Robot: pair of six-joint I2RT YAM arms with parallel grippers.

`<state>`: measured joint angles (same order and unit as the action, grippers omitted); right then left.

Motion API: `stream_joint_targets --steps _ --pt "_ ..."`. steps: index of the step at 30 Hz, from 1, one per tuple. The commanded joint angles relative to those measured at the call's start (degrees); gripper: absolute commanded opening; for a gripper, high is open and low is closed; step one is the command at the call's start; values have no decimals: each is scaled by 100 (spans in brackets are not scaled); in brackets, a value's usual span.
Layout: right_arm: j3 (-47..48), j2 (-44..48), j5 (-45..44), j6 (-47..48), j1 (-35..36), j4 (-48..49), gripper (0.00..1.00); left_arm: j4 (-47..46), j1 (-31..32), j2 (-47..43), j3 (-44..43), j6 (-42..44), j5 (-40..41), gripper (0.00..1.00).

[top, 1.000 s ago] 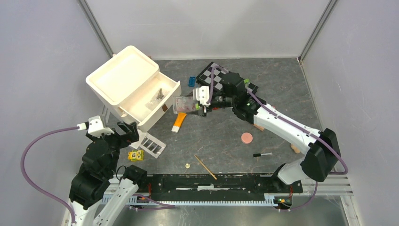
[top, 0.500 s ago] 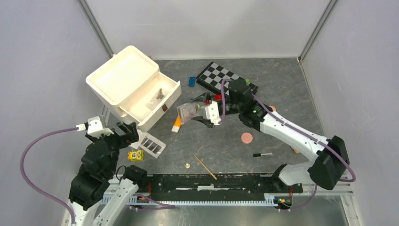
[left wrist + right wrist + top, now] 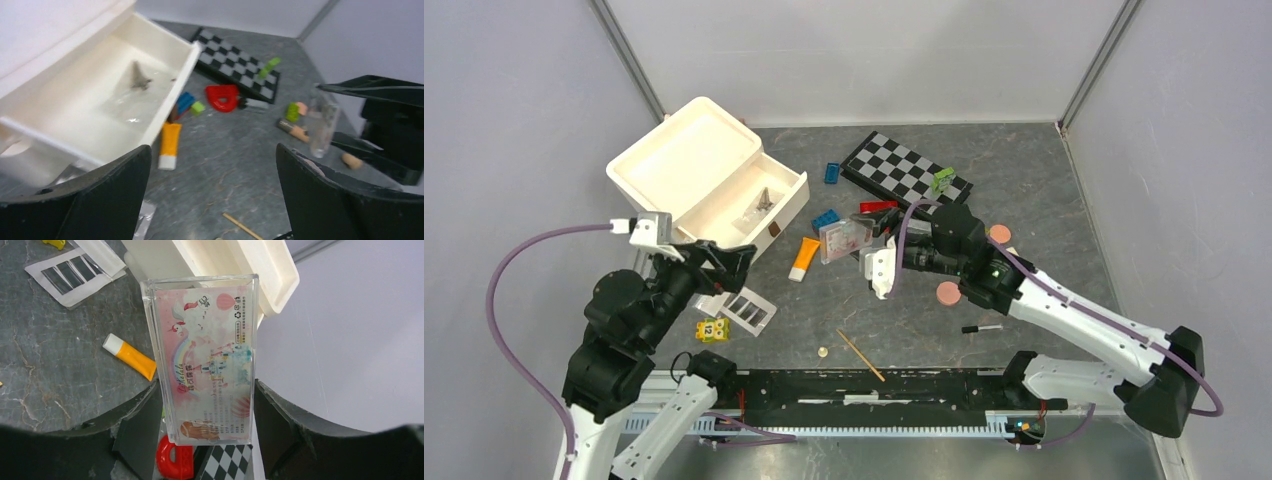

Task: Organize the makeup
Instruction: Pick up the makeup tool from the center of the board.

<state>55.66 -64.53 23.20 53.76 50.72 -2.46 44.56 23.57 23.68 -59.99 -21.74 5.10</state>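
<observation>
- Right gripper (image 3: 206,407): closed on the lower part of the pink-printed clear case (image 3: 205,350), with one finger on each narrow side. In the top view the case sits just right of the orange tube (image 3: 804,258), a little to the right of the white box (image 3: 679,160). We judge it to be lifted off the table (image 3: 1044,200).
- Left gripper (image 3: 210,150): jaws set wide, holding nothing. It hovers at the near side of the box, over the white palette (image 3: 746,308).
- Done so far: the open box holds one small clear item (image 3: 759,205) (we cannot tell what it is). We see nothing else stowed.
- In hand: we take the current step to be bringing the case and the open left gripper together for a handover.
- Left to do: the orange tube lies beside the near right side of the box and the palette on its near side. One pink disc (image 3: 948,293) lies by the right arm and a second pink disc (image 3: 999,233) farther back. The thin black pencil (image 3: 981,328) lies near and right.
- Estimate: we judge the task to be in its early part, with most items loose on the table.
- Not for stowing: the checkerboard (image 3: 904,172) and the toy bricks (image 3: 826,219).
</observation>
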Motion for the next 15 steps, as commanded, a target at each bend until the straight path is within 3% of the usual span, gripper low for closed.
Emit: stream_joint_targets --steps 1,9,15 --pt "-265 435 -967 -706 105 145 15 -1083 -37 261 -55 -408 -1687 100" --pt "-510 893 -556 -1635 122 203 16 -2226 -26 707 388 -1059 -2865 100" --pt "-617 877 -254 -1967 132 507 16 -2401 39 1076 376 -1070 -3085 100"
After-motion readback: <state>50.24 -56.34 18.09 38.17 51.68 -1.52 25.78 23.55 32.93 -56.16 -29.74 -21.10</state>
